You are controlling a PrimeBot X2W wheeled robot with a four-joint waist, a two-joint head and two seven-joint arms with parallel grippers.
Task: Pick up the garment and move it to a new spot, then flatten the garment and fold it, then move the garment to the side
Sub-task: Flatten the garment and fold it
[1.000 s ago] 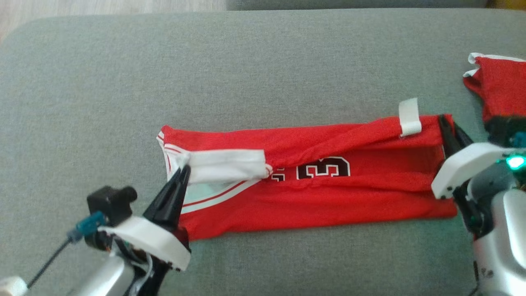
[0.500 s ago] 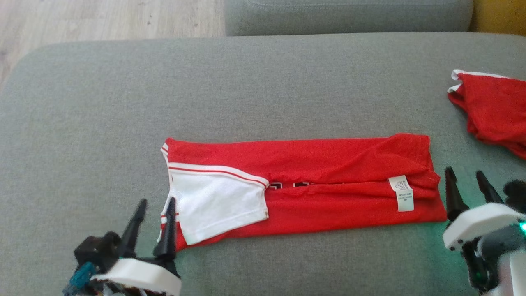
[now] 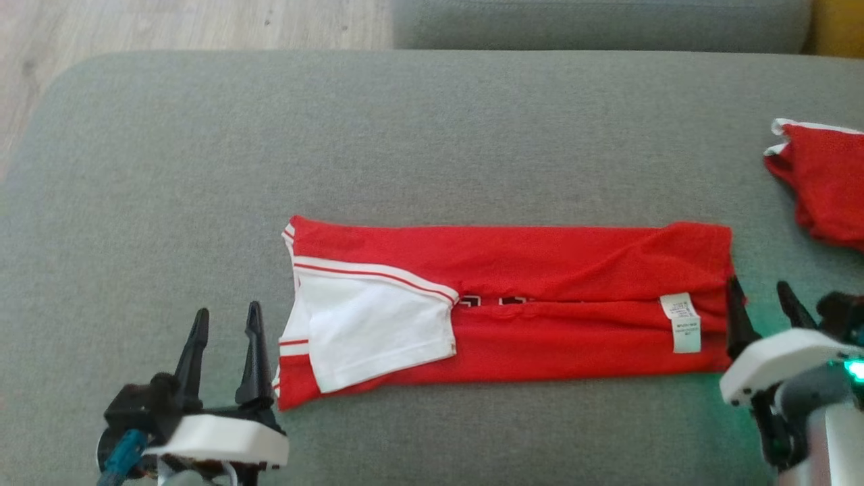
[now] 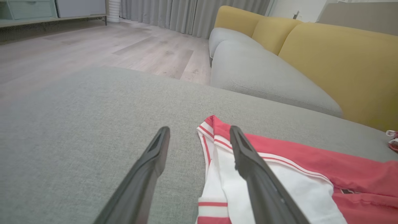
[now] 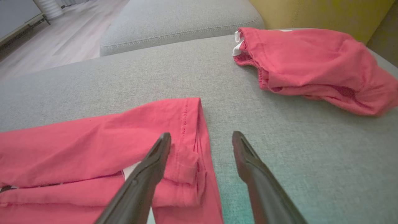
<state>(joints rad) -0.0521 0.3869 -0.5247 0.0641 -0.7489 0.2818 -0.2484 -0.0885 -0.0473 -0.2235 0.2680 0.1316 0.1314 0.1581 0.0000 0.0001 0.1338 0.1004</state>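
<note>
Garment [image 3: 540, 256], folded into a long red strip, lies across the middle of the grey sofa seat [image 3: 432, 135]. It looks thin, limp and light, likely to sag; pinch both short ends, where left gripper [image 3: 227, 312] and right gripper [image 3: 757, 287] hover, fingers spread, empty

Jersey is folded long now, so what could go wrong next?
The jersey has a loose white sleeve on top at its left end, and it may flop open in the next fold. The open right jaws stand at its hem and might snag it. Moving it right could bump the other red garment.
</note>
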